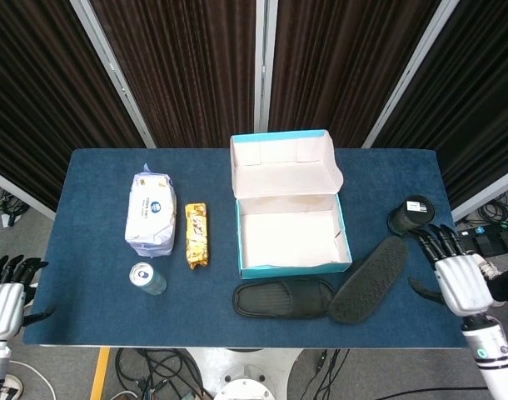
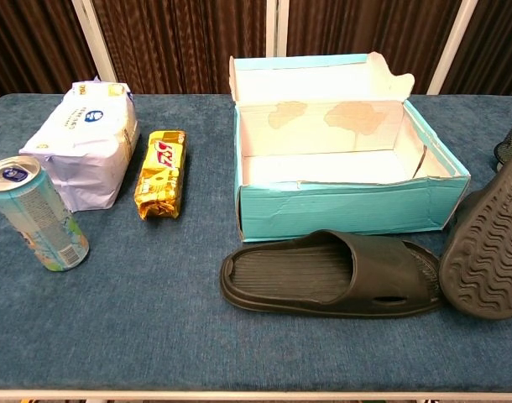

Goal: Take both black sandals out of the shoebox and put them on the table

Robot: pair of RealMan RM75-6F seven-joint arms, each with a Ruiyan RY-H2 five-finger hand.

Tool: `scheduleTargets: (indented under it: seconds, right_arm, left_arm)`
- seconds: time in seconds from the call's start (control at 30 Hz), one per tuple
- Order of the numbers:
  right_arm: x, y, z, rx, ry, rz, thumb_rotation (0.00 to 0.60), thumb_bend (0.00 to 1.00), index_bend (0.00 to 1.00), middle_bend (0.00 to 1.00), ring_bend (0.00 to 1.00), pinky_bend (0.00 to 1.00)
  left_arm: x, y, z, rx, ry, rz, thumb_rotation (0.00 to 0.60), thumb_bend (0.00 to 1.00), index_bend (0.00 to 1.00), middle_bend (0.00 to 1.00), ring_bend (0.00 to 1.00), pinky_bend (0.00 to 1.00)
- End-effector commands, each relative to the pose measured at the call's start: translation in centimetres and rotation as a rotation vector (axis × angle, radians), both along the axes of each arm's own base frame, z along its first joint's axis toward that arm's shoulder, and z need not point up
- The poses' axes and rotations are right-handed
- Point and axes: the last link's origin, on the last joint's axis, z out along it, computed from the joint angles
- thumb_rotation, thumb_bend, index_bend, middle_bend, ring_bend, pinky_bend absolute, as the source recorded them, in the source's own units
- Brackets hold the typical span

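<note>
1. Shoebox (image 1: 293, 237) was empty.
2. First sandal (image 1: 283, 297) lay upright before the box; second sandal (image 1: 369, 280) lay sole-up beside it, overlapping its toe.
3. Right hand (image 1: 456, 279) empty, fingers spread; left hand (image 1: 4, 292) likewise, off the table edge.
4. Task judged essentially complete.

On the table (image 1: 96, 250) the shoebox (image 1: 292, 237) sits centre, one sandal (image 1: 283, 298) just before it and the second sandal (image 1: 370, 279) sole-up at its right, overlapping the first's end, with a packet (image 1: 151, 214), snack bar (image 1: 196, 235) and can (image 1: 146, 278) to the left.
</note>
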Motion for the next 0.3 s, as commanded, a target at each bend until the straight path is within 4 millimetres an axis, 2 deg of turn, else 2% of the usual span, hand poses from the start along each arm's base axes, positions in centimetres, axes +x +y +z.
scheduleTargets:
  seconds: [0.03, 0.13, 0.3]
  right_arm:
    - [-0.95, 2.72, 0.49, -0.027, -0.1, -0.063, 0.6, 0.15, 0.09, 0.1, 0.0, 0.03]
    - [-1.4, 3.58, 0.53, -0.025, -0.127, -0.08, 0.6, 0.15, 0.09, 0.08, 0.0, 0.02]
    - [-1.7, 3.61, 0.36, -0.026, -0.124, -0.096, 0.6, 0.15, 0.09, 0.08, 0.0, 0.01]
  left_arm:
    - [0.29, 0.05, 0.03, 0.031, 0.014, -0.025, 0.6, 0.0, 0.24, 0.18, 0.09, 0.05]
    - [0.55, 0.08, 0.19, 0.064, 0.045, -0.052, 0.6, 0.0, 0.23, 0.18, 0.09, 0.05]
    - [0.6, 0.01, 0.21, 0.064, 0.078, -0.051, 0.6, 0.0, 0.23, 0.18, 0.09, 0.05]
